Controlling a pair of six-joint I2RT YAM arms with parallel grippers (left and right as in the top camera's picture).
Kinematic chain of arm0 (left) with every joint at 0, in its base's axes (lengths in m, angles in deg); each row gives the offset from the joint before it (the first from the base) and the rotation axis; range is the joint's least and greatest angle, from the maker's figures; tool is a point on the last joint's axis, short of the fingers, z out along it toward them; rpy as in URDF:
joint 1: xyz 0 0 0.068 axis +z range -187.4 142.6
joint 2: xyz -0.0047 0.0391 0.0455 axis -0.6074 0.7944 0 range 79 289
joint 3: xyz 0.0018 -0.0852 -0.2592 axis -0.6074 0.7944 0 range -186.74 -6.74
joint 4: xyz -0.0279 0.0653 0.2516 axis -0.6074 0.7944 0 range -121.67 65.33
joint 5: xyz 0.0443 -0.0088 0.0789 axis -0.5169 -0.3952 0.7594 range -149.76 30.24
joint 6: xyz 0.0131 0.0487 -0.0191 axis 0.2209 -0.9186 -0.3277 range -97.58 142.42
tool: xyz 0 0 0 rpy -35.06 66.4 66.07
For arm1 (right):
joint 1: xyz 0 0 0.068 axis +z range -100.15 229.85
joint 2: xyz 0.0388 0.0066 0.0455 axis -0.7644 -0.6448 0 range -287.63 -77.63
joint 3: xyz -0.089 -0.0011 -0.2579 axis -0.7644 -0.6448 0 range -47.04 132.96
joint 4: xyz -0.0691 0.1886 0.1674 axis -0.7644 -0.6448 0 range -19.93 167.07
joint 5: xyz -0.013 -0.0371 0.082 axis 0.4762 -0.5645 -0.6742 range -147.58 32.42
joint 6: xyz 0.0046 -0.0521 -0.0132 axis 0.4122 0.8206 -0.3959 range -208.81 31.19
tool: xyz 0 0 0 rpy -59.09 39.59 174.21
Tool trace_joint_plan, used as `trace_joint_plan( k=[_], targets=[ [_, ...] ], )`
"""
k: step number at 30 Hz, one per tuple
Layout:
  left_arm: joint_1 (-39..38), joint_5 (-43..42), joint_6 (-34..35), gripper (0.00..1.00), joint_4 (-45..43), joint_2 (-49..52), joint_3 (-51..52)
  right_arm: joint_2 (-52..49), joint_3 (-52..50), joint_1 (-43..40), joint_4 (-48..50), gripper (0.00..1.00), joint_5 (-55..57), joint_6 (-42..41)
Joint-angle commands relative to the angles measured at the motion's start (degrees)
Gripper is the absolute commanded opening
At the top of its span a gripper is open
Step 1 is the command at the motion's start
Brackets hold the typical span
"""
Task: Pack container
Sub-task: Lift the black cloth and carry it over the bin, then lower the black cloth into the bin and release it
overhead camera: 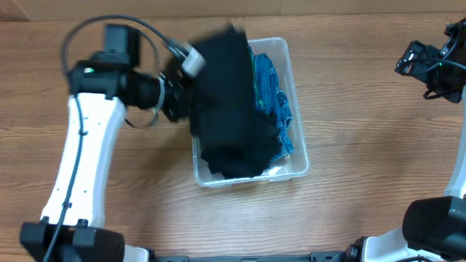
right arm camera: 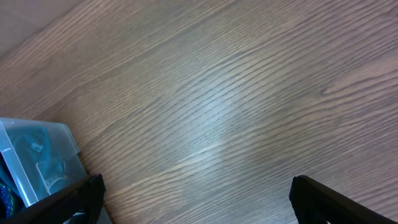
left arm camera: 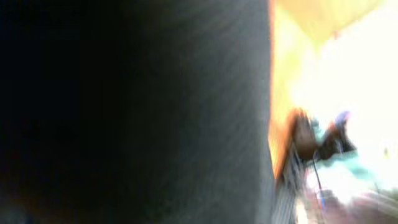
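Closest to the arm bases, the clear container [overhead camera: 300, 166] sits on the wooden tabletop [overhead camera: 364, 131], roughly midway between the two arms, its long sides running away from the robot. A black cloth [overhead camera: 229, 109] drapes over most of its inside and covers its left rim. Beside that, along the right wall, a blue patterned cloth [overhead camera: 275, 94] lies in the container. Farther back, the left hand [overhead camera: 183, 67] is at the container's far left edge, right against the black cloth. The fabric fills the left wrist view and hides the fingers, but the hand is nearly closed and grips the fabric. Farthest, off to the right and well apart from the container, the right hand [right arm camera: 199, 205] hovers over bare wood with its fingertips [right arm camera: 81, 199] spread wide and nothing between them.
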Motion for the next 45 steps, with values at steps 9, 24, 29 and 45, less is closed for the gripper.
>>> trace_joint_plan(
  k=[9, 24, 29, 45],
  targets=[
    [-9.05, 15.78, -30.14, 0.04, 3.74, 3.65, -0.39, 0.37, 0.13, -0.04, 0.31, 1.0, -0.26, -0.13],
    [-11.23, 27.43, -37.81, 0.04, 1.46, 3.63, -10.82, 0.28, -3.85, -0.04, 2.71, 1.0, -0.26, -0.17],
    [-13.97, 26.67, -39.28, 0.04, 2.62, 3.63, -11.43, 0.28, -3.85, -0.04, 2.71, 1.0, -0.26, -0.17],
    [-19.69, 34.05, -35.3, 0.04, 16.13, 4.55, -18.49, 0.28, -3.85, -0.04, 2.69, 1.0, -0.26, -0.17]
  ],
)
